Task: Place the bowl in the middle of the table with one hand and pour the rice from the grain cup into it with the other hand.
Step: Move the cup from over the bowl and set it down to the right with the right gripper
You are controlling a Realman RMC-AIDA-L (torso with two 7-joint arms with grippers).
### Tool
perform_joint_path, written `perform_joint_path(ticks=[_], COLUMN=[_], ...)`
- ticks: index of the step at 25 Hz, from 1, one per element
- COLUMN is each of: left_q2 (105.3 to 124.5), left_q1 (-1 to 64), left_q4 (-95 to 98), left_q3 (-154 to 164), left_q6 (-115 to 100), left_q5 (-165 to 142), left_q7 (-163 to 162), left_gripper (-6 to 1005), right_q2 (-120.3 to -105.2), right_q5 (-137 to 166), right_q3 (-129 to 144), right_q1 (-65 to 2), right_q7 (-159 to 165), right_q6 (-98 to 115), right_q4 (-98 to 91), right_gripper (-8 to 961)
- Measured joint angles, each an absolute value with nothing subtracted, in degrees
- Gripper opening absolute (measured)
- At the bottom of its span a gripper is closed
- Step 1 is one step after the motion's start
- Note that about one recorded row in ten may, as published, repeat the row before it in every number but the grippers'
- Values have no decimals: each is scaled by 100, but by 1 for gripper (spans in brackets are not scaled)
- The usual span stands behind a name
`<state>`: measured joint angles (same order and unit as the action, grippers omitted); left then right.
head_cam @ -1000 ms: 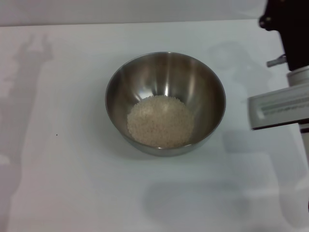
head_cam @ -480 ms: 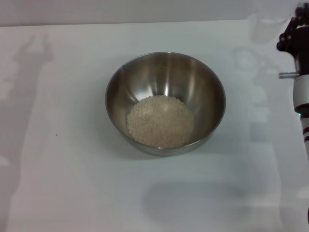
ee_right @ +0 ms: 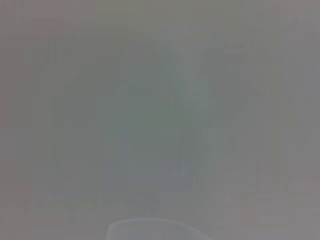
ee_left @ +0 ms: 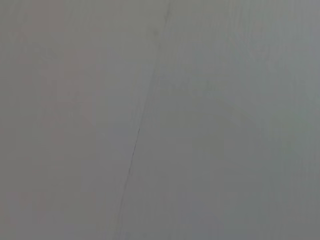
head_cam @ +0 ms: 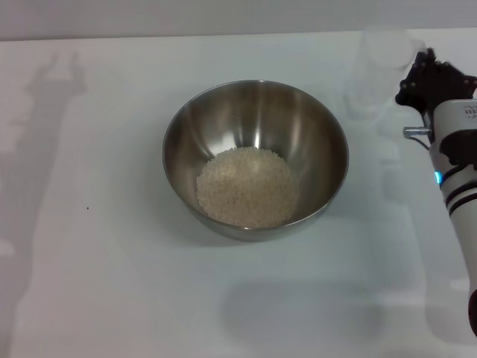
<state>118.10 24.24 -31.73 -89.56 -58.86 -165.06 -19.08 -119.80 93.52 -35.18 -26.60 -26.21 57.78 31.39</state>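
The bowl (head_cam: 255, 159) sits mid-counter (head_cam: 112, 283) with the rice (head_cam: 247, 186) heaped inside, while the right gripper (head_cam: 414, 78) — jaws grasping the clear grain cup (head_cam: 384, 56) — is at the far right edge; the left arm is out of sight.

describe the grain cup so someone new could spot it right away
Start at the steel bowl holding rice mid-table. Look toward the far right corner, beside the right gripper: the grain cup is there. Unlike the shiny bowl, it is small, clear and nearly invisible against white.

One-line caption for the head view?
Rice heaped in the steel bowl mid-table; right gripper at the clear grain cup on the far right.
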Motion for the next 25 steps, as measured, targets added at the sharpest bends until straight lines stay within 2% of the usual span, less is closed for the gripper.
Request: perform_joint_path(ticks=[25], left_q2=[11814], left_q1=[2416], left_q4=[-3191], left_q3=[-8956], left_q6=[-6063], left_q5=[-16506], left_q7=[-1934], left_gripper=[327], right_q2=[-11952], right_q5=[9336], right_q3=[-3545], right_q1=[-3036], right_q7=[-2312], right_q6=[4645], right_q4=[2563], right_gripper=[10])
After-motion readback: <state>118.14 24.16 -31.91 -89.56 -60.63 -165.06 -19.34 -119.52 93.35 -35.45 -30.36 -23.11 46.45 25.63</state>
